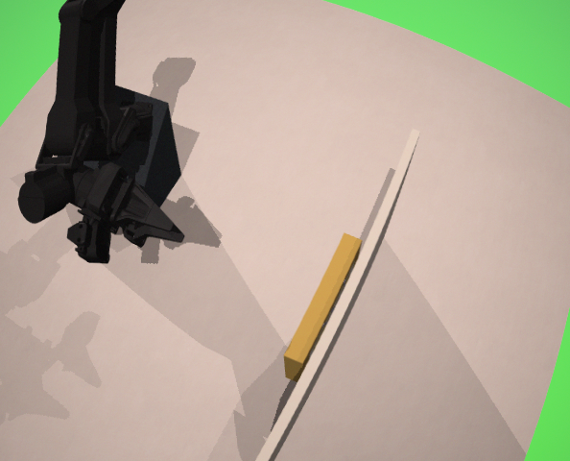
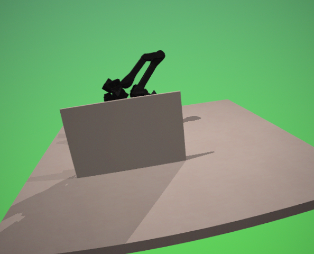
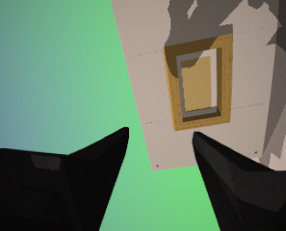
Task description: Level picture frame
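The ochre picture frame (image 1: 323, 298) (image 3: 226, 87) hangs on the near face of the upright wall panel (image 1: 405, 158) (image 2: 124, 136) (image 3: 147, 87). In the wrist view its sides run nearly parallel to the wall's dashed lines; I cannot tell whether a small tilt remains. The screw and the notched strip are hidden behind it. My gripper (image 1: 163, 240) (image 3: 160, 134) is open and empty, well back from the frame, with a wide gap between the fingertips. The exterior view shows only the bare back of the wall, which hides the frame.
The arm's dark base block (image 1: 169, 158) stands behind the gripper on the pale table (image 1: 275, 99) (image 2: 233, 164). The arm's shadow crosses part of the frame and wall in the wrist view. The wall's edge and one corner show there beside the frame.
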Available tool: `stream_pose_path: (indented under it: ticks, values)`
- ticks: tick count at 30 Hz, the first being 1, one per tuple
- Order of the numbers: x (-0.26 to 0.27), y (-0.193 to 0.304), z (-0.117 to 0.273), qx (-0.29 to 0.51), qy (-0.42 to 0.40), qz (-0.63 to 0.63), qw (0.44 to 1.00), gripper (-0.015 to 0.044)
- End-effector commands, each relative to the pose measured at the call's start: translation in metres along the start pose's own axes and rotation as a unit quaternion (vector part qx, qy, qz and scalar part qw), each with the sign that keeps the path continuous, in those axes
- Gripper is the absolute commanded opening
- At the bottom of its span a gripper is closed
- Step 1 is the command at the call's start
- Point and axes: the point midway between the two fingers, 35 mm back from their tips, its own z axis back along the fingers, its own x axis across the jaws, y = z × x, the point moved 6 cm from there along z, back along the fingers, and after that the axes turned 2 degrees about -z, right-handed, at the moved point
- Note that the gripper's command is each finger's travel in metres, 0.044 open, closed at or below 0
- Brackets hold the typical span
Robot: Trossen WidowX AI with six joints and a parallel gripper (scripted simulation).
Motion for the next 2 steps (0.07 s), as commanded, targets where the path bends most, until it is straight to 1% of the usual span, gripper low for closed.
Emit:
stream_pose_path:
  ticks: [1, 2]
  values:
    - [0.0009, 0.001, 0.0007, 0.001, -0.002, 0.008, 1.0, 0.026]
    - [0.0009, 0.001, 0.0007, 0.001, -0.002, 0.008, 1.0, 0.026]
